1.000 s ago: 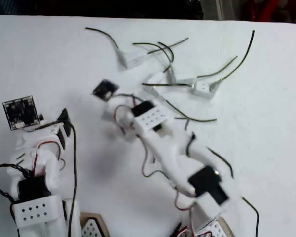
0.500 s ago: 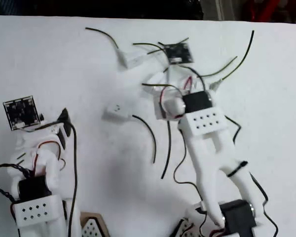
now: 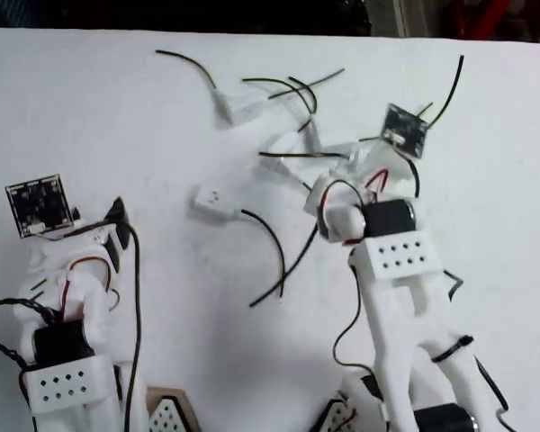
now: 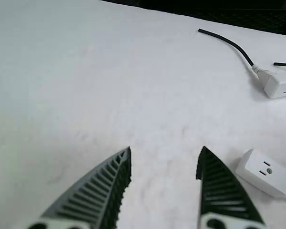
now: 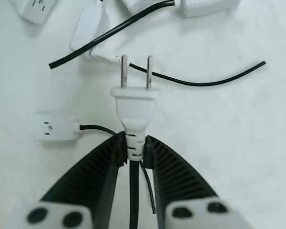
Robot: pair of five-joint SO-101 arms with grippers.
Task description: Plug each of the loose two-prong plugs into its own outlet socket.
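Hovering over the bare table [image 4: 62, 71], the left hand [image 4: 165, 160] is held open, with nothing between its fingers. The right hand [image 5: 132, 143] is closed on a white plug [image 5: 133, 102]. The plug is gripped at the ribbed neck where the black cord [image 5: 133, 191] leaves it, and the prongs [image 5: 136, 71] point ahead of the fingertips. The plug is judged light, rigid and smooth. The neck may flex when pushed, so a surer hold would be had on the flat body. A white socket [image 5: 55, 128] lies loose beside this hand; it is likely to slide unless it is braced.
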